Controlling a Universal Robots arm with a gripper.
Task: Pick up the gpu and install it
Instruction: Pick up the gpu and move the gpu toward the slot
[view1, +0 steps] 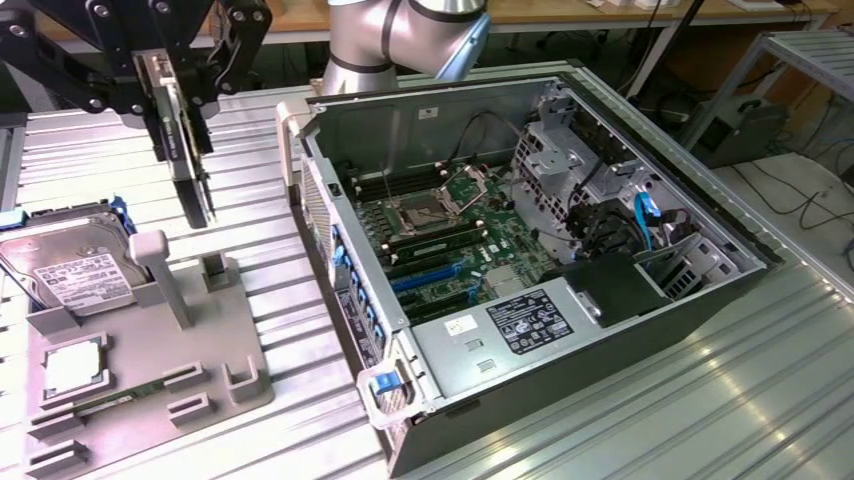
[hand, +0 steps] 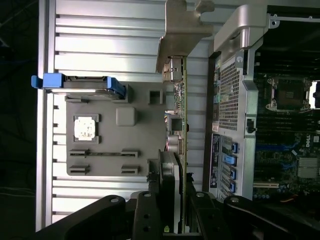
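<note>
**Graphics card held aloft beside the open case**

The gripper (view1: 180, 75) has its jaws closed partway on the gpu (view1: 191, 170), clamping the card across its thin faces. It holds the card clear of the bench (view1: 747, 400), above the gap between the grey parts fixture (view1: 134, 370) and the computer case (view1: 601, 385). The card hangs edge-on with its long axis running roughly level under the gripper. In the wrist view its silver bracket (hand: 182, 30) is at the end farthest from the jaws. The case lies open-side up to the exterior view's right of the card, and the blue expansion slots (view1: 427, 275) on its motherboard (view1: 454, 230) are well apart from the card. The card has evidently been lifted but not yet seated. A hard drive (view1: 67, 265) rests in the fixture.
</note>
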